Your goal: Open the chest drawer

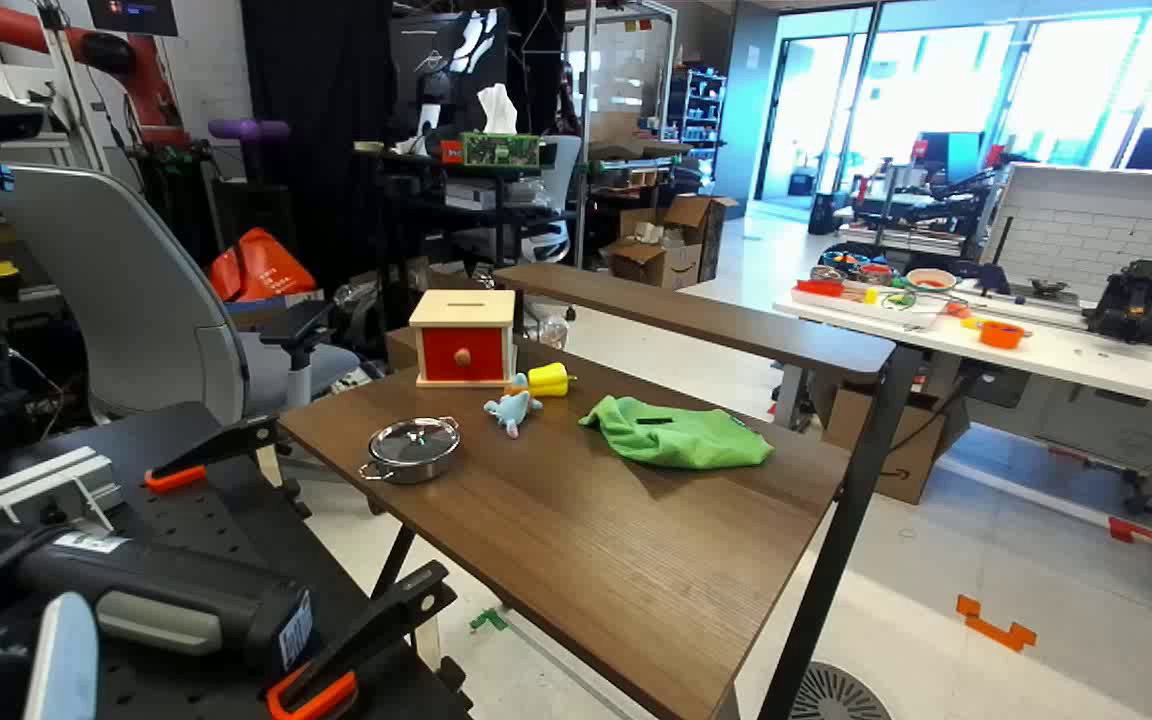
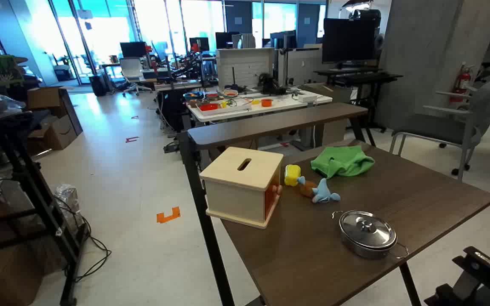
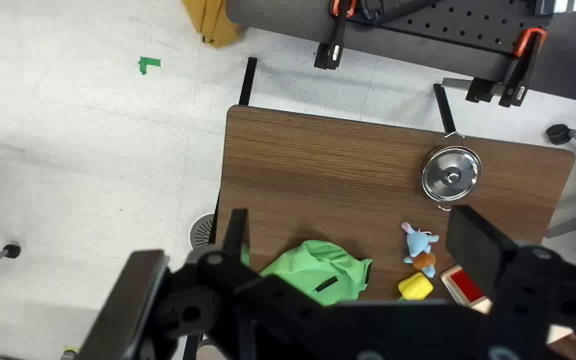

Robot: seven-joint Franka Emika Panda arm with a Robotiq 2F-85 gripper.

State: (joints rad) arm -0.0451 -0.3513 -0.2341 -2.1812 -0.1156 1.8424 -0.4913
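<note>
The chest is a small pale wooden box with a slotted tan top and a red drawer front; it stands at a table corner in both exterior views [image 1: 464, 312] [image 2: 236, 199]. The red drawer front [image 1: 441, 366] sits flush in its frame, shut, with a round wooden knob [image 1: 462, 356] that also shows in an exterior view [image 2: 277, 190]. In the wrist view the chest [image 3: 463, 286] is partly hidden behind the right finger. My gripper [image 3: 353, 220] is open and empty, high above the table. The arm and gripper show in neither exterior view.
On the brown table [image 1: 596, 540] lie a lidded metal pot [image 1: 414, 450], a blue plush toy [image 1: 513, 408], a yellow pepper [image 1: 549, 380] close by the chest, and a green cloth [image 1: 676, 435]. A raised shelf [image 1: 686, 315] runs along one table edge. A black bench [image 1: 206, 520] with clamps stands alongside.
</note>
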